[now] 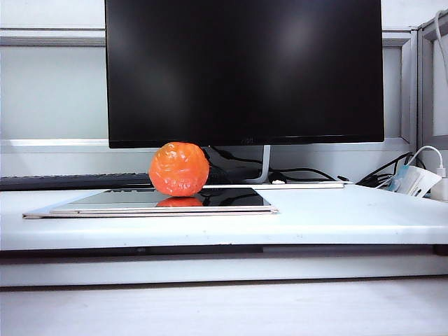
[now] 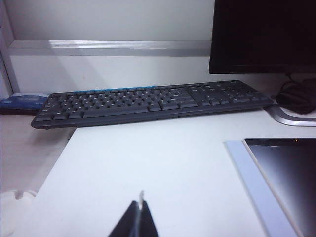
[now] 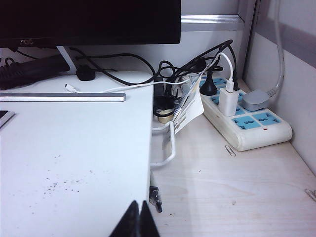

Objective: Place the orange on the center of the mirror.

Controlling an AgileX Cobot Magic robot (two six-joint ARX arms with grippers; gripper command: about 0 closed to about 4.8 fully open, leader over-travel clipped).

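In the exterior view, a glossy, dimpled orange (image 1: 179, 169) sits near the middle of a flat mirror (image 1: 231, 199), left of the frame's middle, with its red reflection showing in the glass just beneath it. The mirror lies on a white desk (image 1: 336, 217) in front of a large black monitor (image 1: 243, 70). Neither arm appears in this view. The fruit seems to rest near the mirror's center, though the low camera angle makes that hard to judge. The left wrist view shows the left gripper (image 2: 138, 217) clenched and empty at the bottom of the frame, pulled back above bare desk, with a black keyboard (image 2: 148, 101) beyond. The right gripper (image 3: 138, 220) is likewise clenched, holding nothing, near the desk's edge beside a power strip (image 3: 245, 116).
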